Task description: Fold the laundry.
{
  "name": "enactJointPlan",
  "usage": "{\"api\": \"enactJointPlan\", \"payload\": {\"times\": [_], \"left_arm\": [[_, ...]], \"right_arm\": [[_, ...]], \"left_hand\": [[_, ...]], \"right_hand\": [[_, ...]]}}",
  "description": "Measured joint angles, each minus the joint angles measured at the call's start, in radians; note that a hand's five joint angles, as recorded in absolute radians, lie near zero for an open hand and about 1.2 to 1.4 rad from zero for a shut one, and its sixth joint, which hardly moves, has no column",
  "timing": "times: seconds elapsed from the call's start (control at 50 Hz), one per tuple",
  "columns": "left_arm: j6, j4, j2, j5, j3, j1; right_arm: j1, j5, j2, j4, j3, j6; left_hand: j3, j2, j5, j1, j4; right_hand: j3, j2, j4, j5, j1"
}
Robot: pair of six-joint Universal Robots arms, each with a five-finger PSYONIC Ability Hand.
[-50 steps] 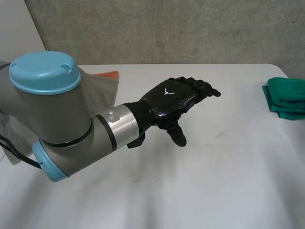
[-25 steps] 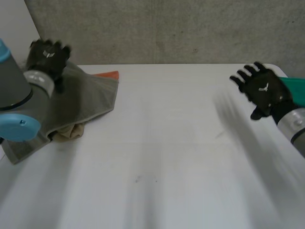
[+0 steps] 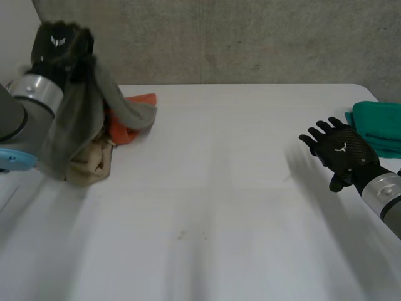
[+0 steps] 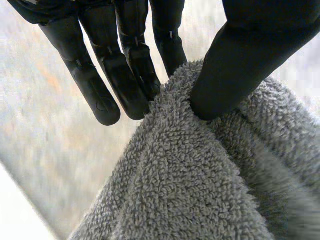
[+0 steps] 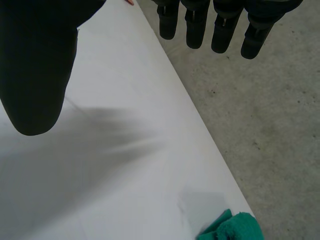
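Observation:
My left hand (image 3: pixel 59 45) is raised at the table's far left corner, shut on a grey towel (image 3: pixel 78 119) that hangs down from it. In the left wrist view the thumb (image 4: pixel 240 65) and fingers (image 4: pixel 125 65) pinch the grey towel's (image 4: pixel 200 185) edge between them. Under the hanging towel lie an orange cloth (image 3: pixel 125 125) and a beige cloth (image 3: pixel 88 166) on the table. My right hand (image 3: pixel 341 155) hovers open over the right side of the table, its fingers (image 5: pixel 200 25) spread and holding nothing.
A folded green cloth (image 3: pixel 376 128) lies at the table's right edge, just behind my right hand; its corner (image 5: pixel 232 227) shows in the right wrist view. The white table (image 3: pixel 213 207) stretches between the two hands. A concrete wall (image 3: pixel 250 37) stands behind the table.
My left hand swung from the table's middle to the far left pile, closed on the grey towel and lifted it. My right hand came in at the right and lowered.

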Motion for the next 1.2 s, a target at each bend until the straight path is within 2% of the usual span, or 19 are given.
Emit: {"api": "enactJointPlan", "payload": {"times": [0.06,0.14,0.24,0.34,0.44,0.46,0.48,0.52,0.56,0.58,0.6,0.68,0.82,0.9,1.02,1.2], "left_arm": [[-0.051,0.010,0.058,-0.002,-0.016,-0.053],[-0.122,0.012,0.113,0.000,-0.032,-0.186],[-0.168,0.014,0.098,0.006,-0.035,-0.337],[-0.184,0.012,-0.034,0.008,-0.018,-0.470],[-0.176,0.004,-0.181,0.006,0.006,-0.540],[-0.173,0.001,-0.203,0.005,0.008,-0.548],[-0.168,-0.004,-0.224,0.004,0.010,-0.557],[-0.162,-0.010,-0.239,0.003,0.011,-0.564],[-0.155,-0.020,-0.224,-0.003,0.009,-0.566],[-0.155,-0.022,-0.219,-0.004,0.008,-0.566],[-0.152,-0.033,-0.182,-0.015,0.002,-0.561],[-0.149,-0.068,-0.065,-0.059,-0.032,-0.532],[-0.149,-0.189,0.114,-0.176,-0.153,-0.460],[-0.151,-0.273,0.151,-0.250,-0.220,-0.443],[-0.157,-0.363,0.148,-0.375,-0.320,-0.442],[-0.160,-0.329,0.030,-0.417,-0.373,-0.473]], "right_arm": [[-0.002,0.006,-0.006,0.000,0.000,0.002],[-0.003,0.023,-0.017,-0.001,-0.001,0.006],[-0.004,0.042,-0.025,-0.002,-0.002,0.010],[-0.006,0.055,-0.028,-0.002,-0.002,0.011],[-0.012,0.058,-0.027,0.001,-0.001,0.012],[-0.014,0.058,-0.027,0.002,-0.001,0.012],[-0.015,0.058,-0.026,0.005,-0.001,0.012],[-0.017,0.057,-0.026,0.011,-0.002,0.013],[-0.021,0.057,-0.026,0.023,-0.004,0.016],[-0.022,0.057,-0.026,0.026,-0.005,0.017],[-0.024,0.056,-0.026,0.045,-0.010,0.025],[-0.027,0.054,-0.027,0.098,-0.030,0.064],[-0.024,0.039,-0.031,0.220,-0.085,0.164],[-0.016,0.025,-0.032,0.257,-0.112,0.177],[0.013,-0.024,-0.041,0.270,-0.148,0.112],[0.106,-0.029,-0.030,0.265,-0.160,-0.002]], "left_hand": [[0.000,0.000,0.000,0.000,0.000],[0.002,0.001,0.000,0.000,0.000],[0.005,0.002,0.000,0.000,0.000],[0.005,0.002,0.000,0.000,0.000],[0.002,-0.003,0.000,-0.001,-0.003],[-0.038,-0.057,-0.031,-0.037,-0.046],[-0.186,-0.206,-0.148,-0.162,-0.197],[-0.326,-0.339,-0.274,-0.303,-0.341],[-0.594,-0.608,-0.543,-0.571,-0.613],[-0.594,-0.608,-0.543,-0.571,-0.613],[-0.720,-0.733,-0.668,-0.669,-0.737],[-0.829,-0.840,-0.784,-0.744,-0.850],[-0.832,-0.842,-0.787,-0.744,-0.852],[-0.832,-0.842,-0.787,-0.744,-0.852],[-0.832,-0.842,-0.787,-0.744,-0.852],[-0.832,-0.842,-0.787,-0.744,-0.852]], "right_hand": [[0.000,0.000,0.000,0.000,0.000],[0.000,0.000,0.000,0.000,0.000],[0.000,0.000,0.000,0.000,0.000],[0.000,0.000,0.000,0.000,0.000],[0.000,0.000,0.000,0.000,0.000],[0.000,0.000,0.000,0.000,0.000],[0.000,0.000,0.000,0.000,0.000],[0.000,0.000,0.000,0.000,0.000],[0.000,0.000,0.000,0.000,0.000],[0.000,0.000,0.000,0.000,0.000],[0.000,0.000,0.000,0.000,0.000],[0.000,0.000,0.000,0.000,0.000],[0.000,0.000,0.000,0.000,0.000],[0.000,0.000,0.000,0.000,0.000],[0.000,0.000,0.000,0.000,0.000],[0.000,0.000,0.000,0.000,0.000]]}}
